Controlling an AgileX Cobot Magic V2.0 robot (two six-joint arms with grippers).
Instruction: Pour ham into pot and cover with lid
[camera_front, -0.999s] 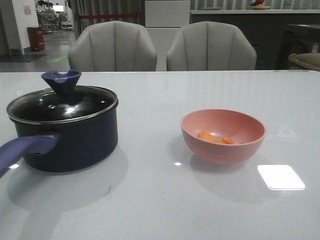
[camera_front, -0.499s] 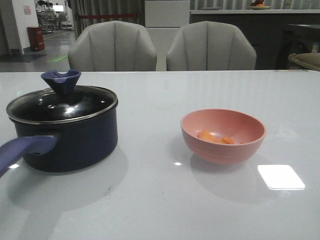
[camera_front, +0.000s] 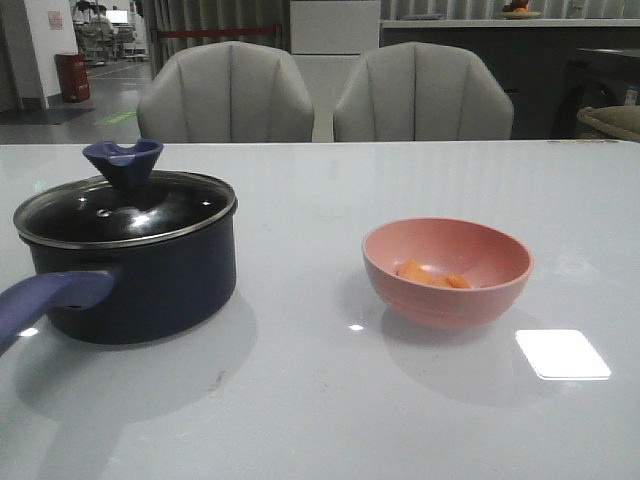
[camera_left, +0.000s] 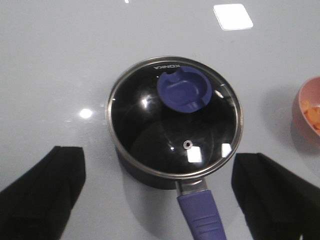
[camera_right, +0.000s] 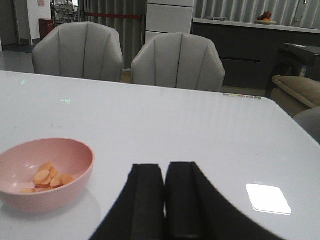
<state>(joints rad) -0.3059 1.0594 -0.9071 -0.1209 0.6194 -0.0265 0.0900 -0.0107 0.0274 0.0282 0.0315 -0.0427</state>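
Lid (camera_left: 174, 116) sits on pot (camera_front: 130, 260), knob directly below left gripper (camera_left: 160, 200); jaws spread wide, holding nothing. Pot handle points back toward robot. Ham (camera_front: 432, 275) in bowl (camera_front: 446, 272), right of pot on counter (camera_front: 320, 400). Right gripper (camera_right: 164, 200) right of bowl, jaws pressed together, nothing held. Left arm nearer the lid.

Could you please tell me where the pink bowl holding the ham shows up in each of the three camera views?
Front view: the pink bowl stands right of centre on the table, apart from the pot.
Left wrist view: only a sliver of it shows, cut off by the right edge.
Right wrist view: it sits at lower left.
Shared landmark: the bright square reflection on the tabletop.
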